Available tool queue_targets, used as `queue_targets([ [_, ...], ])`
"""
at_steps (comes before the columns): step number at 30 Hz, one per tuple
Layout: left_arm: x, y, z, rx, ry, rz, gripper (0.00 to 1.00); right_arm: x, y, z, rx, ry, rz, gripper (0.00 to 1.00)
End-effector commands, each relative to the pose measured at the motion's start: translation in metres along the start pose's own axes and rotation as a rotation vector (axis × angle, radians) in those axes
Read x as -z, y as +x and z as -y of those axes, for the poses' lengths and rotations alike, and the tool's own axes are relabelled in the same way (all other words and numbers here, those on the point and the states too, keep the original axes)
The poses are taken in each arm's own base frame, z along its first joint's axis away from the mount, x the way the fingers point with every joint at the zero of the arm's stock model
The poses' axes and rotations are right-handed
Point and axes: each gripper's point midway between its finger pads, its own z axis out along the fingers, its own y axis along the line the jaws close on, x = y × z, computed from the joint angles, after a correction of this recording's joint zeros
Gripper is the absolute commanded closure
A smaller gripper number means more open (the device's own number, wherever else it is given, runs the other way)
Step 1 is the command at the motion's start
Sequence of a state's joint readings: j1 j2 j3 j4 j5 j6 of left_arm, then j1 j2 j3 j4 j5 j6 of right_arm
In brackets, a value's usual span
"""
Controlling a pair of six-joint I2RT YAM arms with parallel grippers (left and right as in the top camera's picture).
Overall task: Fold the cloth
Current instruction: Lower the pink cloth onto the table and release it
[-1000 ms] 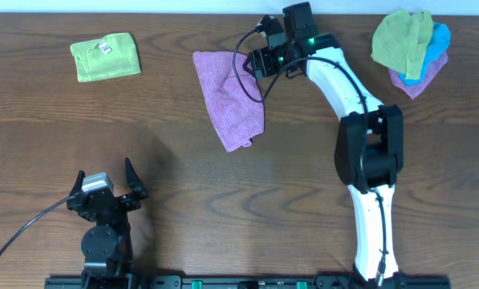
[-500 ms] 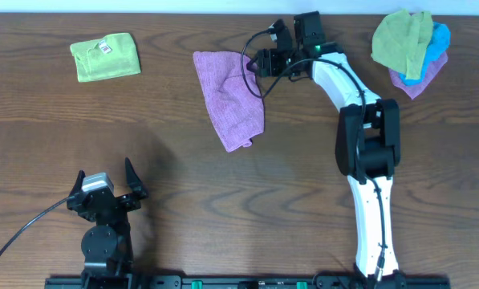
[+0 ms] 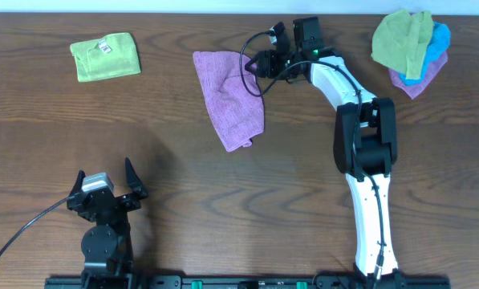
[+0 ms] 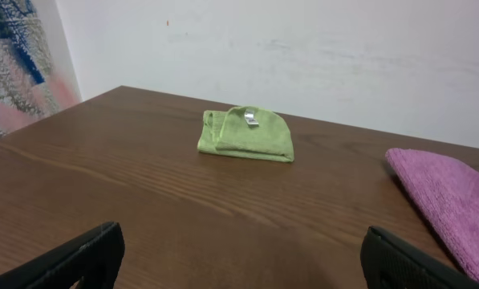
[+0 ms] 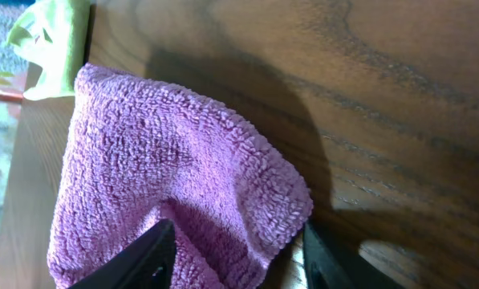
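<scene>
From the overhead view I have the cloth lying on the table at the far middle. It is broad along its far edge and narrows to a rumpled tip on the near side. My right gripper sits at the cloth's far right corner, with the arm reaching across from the right side. On the right wrist camera that corner lies between the two dark fingers. One finger rests against the fuzzy purple pile, and the other stands just beside the cloth's edge with a thin sliver of wood showing between them. So I read the jaws as part-way spread and straddling the corner, not pinched on it. The rest of the cloth runs away from the gripper, lying mostly flat with a soft fold near the fingers. My left gripper sits at the near left, well apart from the cloth, with its fingers spread wide and nothing between them. On its camera the cloth shows only as a purple edge at the right. A folded lime-green cloth lies at the far left, and a pile of cloths at the far right.
</scene>
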State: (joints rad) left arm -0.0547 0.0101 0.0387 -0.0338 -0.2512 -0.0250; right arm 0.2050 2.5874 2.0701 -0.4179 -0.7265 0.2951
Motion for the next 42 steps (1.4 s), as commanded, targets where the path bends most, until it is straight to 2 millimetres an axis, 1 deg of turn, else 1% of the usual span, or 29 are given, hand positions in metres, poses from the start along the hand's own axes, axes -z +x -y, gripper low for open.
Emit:
queue_targets([
  [1, -0.002, 0.019, -0.004, -0.027, -0.020, -0.041, 0.05, -0.001, -0.002, 0.003, -0.015, -0.016, 0.005, 0.50],
  [5, -0.002, 0.019, -0.004, -0.027, -0.020, -0.041, 0.05, -0.001, -0.003, 0.004, -0.012, -0.012, 0.009, 0.52],
  [6, -0.002, 0.019, -0.004, -0.027, -0.020, -0.041, 0.05, -0.001, -0.003, 0.004, -0.012, -0.011, 0.009, 0.55],
  [8, -0.002, 0.019, -0.004, -0.027, -0.020, -0.041, 0.04, -0.005, -0.002, 0.005, -0.014, -0.012, 0.009, 0.59],
  [12, -0.002, 0.019, -0.004, -0.027, -0.020, -0.041, 0.05, -0.015, 0.006, 0.009, -0.047, -0.025, -0.007, 0.60],
  [15, -0.002, 0.019, -0.004, -0.027, -0.020, -0.041, 0.05, -0.017, 0.006, 0.007, -0.041, -0.026, -0.005, 0.61],
  [17, -0.002, 0.019, -0.004, -0.027, -0.020, -0.041, 0.05, -0.018, 0.003, 0.005, -0.027, -0.031, 0.007, 0.68],
  [21, -0.002, 0.019, -0.004, -0.027, -0.020, -0.041, 0.05, -0.018, -0.002, 0.005, -0.029, -0.030, 0.027, 0.97],
  [22, -0.002, 0.019, -0.004, -0.027, -0.020, -0.041, 0.05, -0.018, -0.004, 0.004, -0.024, -0.034, 0.033, 0.99],
  [26, -0.002, 0.019, -0.004, -0.027, -0.020, -0.041, 0.05, -0.014, -0.010, 0.000, -0.021, -0.064, 0.049, 0.99],
  [30, -0.002, 0.019, -0.004, -0.027, -0.020, -0.041, 0.05, 0.001, -0.021, -0.003, -0.037, -0.099, 0.054, 0.99],
  [32, -0.002, 0.019, -0.004, -0.027, -0.020, -0.041, 0.05, 0.014, -0.029, -0.001, -0.050, -0.088, 0.060, 0.99],
  [35, -0.002, 0.019, -0.004, -0.027, -0.020, -0.041, 0.04, 0.038, -0.045, 0.001, -0.051, -0.067, 0.075, 0.99],
  [37, -0.002, 0.019, -0.004, -0.027, -0.020, -0.041, 0.04, 0.054, -0.052, 0.011, -0.048, 0.002, 0.080, 0.99],
  [38, -0.002, 0.019, -0.004, -0.027, -0.020, -0.041, 0.05, 0.063, -0.053, 0.020, -0.052, 0.071, 0.077, 0.99],
  [40, -0.002, 0.019, -0.004, -0.027, -0.020, -0.041, 0.05, 0.080, -0.053, 0.035, -0.052, 0.193, 0.060, 0.99],
  [42, -0.002, 0.019, -0.004, -0.027, -0.020, -0.041, 0.05, 0.096, -0.049, 0.053, -0.061, 0.328, 0.035, 0.99],
])
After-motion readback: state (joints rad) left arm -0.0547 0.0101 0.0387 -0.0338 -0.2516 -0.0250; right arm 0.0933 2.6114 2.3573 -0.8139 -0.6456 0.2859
